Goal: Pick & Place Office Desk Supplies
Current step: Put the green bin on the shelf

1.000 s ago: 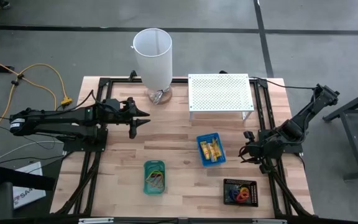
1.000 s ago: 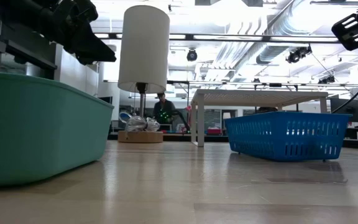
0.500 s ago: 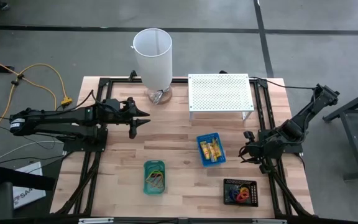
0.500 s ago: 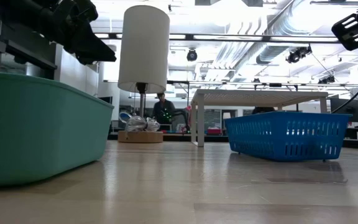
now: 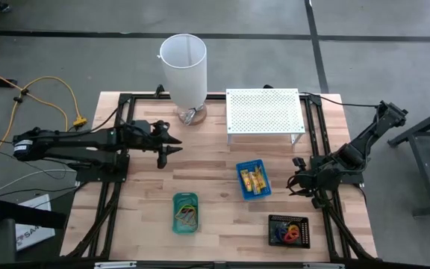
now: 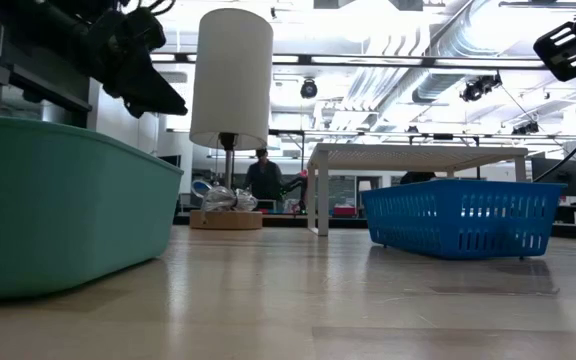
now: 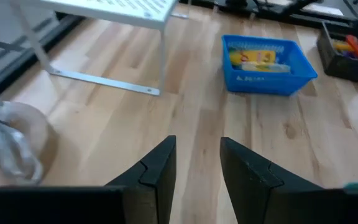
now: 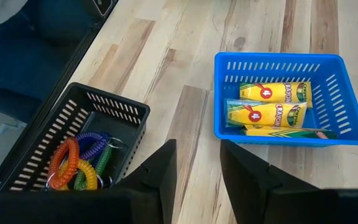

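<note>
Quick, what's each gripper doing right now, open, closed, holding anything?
Left gripper: open, empty, above bare table.
Right gripper: open, empty, between the black tray and blue tray.

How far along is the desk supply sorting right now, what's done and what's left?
Looks done: crayon packets lie in the blue tray, coiled bands in the black tray, thin loops in the green tray. In hand: nothing; the left gripper and right gripper hold nothing, fingers apart. Left: no loose supplies show on the table.
</note>
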Controlling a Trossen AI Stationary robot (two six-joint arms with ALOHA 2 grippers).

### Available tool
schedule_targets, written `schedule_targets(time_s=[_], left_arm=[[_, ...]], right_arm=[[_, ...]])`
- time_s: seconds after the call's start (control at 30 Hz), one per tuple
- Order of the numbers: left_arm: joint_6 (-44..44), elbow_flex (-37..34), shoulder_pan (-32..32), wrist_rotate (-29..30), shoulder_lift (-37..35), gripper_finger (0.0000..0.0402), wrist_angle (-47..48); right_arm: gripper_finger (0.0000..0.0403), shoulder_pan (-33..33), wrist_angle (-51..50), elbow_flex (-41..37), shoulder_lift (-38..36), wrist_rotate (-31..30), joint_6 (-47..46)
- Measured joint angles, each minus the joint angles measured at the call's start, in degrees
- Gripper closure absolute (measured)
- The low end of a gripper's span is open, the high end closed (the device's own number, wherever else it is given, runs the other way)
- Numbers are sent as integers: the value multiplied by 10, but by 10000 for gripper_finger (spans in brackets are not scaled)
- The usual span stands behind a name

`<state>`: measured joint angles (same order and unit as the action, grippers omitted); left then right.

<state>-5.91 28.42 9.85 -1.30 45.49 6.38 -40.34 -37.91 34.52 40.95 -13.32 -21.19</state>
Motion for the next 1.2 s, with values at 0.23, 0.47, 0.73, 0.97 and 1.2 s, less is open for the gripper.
schedule_targets(time_s=[0.23,0.47,0.73,0.97,1.2], left_arm=[[21,45,-16,-10,42,282,21],[31,147,-68,31,113,282,148],[30,214,-133,78,177,282,225],[8,225,-172,83,211,282,242],[-46,226,-189,44,269,282,269]], right_arm=[[292,0,0,0,0,0,0],[292,0,0,0,0,0,0],[292,0,0,0,0,0,0],[292,0,0,0,0,0,0],[292,0,0,0,0,0,0]])
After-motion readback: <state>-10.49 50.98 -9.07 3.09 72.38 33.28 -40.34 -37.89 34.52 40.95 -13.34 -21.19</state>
